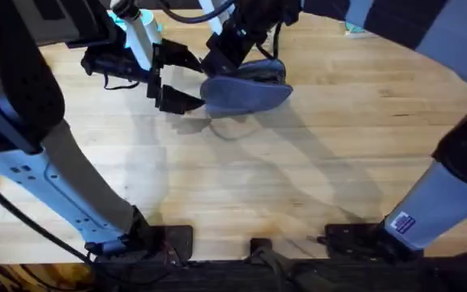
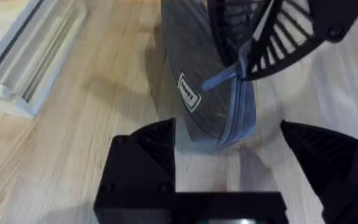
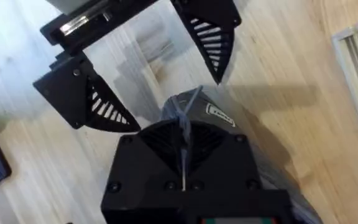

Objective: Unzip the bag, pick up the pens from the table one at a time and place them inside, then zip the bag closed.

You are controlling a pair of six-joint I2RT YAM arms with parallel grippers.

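Now right end effector (image 3: 184, 140) grips bag (image 1: 246, 91); left end effector (image 2: 229, 165) open nearby

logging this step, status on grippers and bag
Left gripper open, short of the bag. Right gripper shut on zipper pull. Nothing in the way.

Bag (image 2: 207, 93) matt woven cloth; table (image 1: 298, 178) smooth, perhaps lacquered, grained wood.

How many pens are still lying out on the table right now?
0. No pen lies on the table. Any could be hidden inside the bag, or beneath the left gripper and right gripper at it.
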